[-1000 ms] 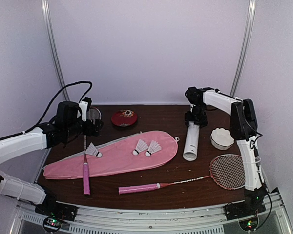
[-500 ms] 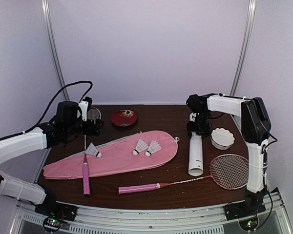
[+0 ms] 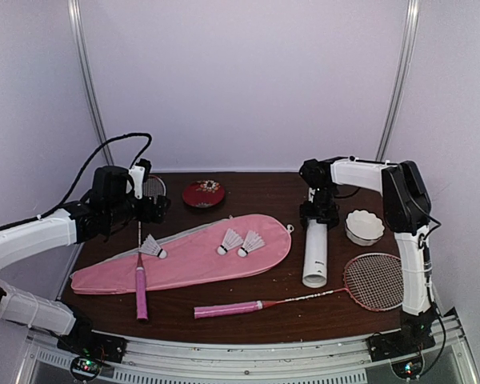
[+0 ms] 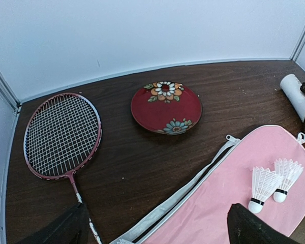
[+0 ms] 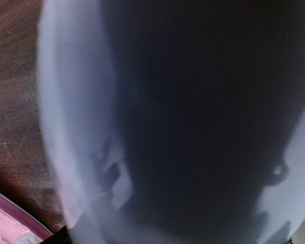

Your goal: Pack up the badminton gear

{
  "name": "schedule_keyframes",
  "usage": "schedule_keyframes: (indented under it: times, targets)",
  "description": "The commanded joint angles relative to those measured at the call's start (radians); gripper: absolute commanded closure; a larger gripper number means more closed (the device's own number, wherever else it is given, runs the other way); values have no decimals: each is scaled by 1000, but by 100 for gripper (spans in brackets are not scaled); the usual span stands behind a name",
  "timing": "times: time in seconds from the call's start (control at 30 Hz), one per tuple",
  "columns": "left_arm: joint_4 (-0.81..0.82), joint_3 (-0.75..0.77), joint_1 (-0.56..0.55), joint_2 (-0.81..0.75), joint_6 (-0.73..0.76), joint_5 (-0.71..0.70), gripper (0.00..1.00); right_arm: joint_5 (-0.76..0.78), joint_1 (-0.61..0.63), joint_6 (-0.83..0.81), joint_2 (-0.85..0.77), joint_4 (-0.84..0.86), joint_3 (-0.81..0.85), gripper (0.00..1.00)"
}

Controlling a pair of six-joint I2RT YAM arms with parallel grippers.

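Note:
The pink bag (image 3: 192, 256) lies flat across the table with three shuttlecocks on it (image 3: 152, 246) (image 3: 230, 240) (image 3: 252, 242). One racket (image 3: 141, 272) lies over the bag's left end, its head (image 4: 61, 134) at the back. The other racket (image 3: 304, 298) lies along the front, its head at the right. The white tube (image 3: 314, 256) lies on the table right of the bag. My right gripper (image 3: 318, 212) sits over the tube's far end; its fingers are hidden, and the tube's wall (image 5: 76, 127) fills the right wrist view. My left gripper (image 4: 162, 229) hangs open and empty over the bag's zip edge.
A dark red flowered dish (image 3: 203, 193) stands at the back, left of centre. A white scalloped bowl (image 3: 363, 226) stands right of the tube. White walls and two metal posts close in the back and the sides of the table.
The tube's near end has swung toward the front, so the tube lies straighter; my right gripper stayed at its far end, shifting right and then back. The left arm has not moved.

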Motion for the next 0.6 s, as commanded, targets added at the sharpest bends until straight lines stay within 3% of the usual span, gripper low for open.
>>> schedule_keyframes:
  times: [0.0, 0.07, 0.2, 0.43, 0.57]
  targets:
    - [49, 12, -6, 1, -14, 2, 2, -18, -4, 55, 13, 10, 1, 29]
    - [49, 15, -6, 5, -17, 2, 2, 3, -6, 53, -9, 17, -2, 38]
    - [30, 32, -6, 9, -25, -2, 2, 19, -13, 37, -95, 30, 15, 47]
    - [32, 48, -7, -27, -40, 40, 2, -67, -12, -58, -320, 78, 50, 49]
    - [25, 69, -6, -55, -27, 97, 2, -112, 23, -174, -504, 199, -53, 46]
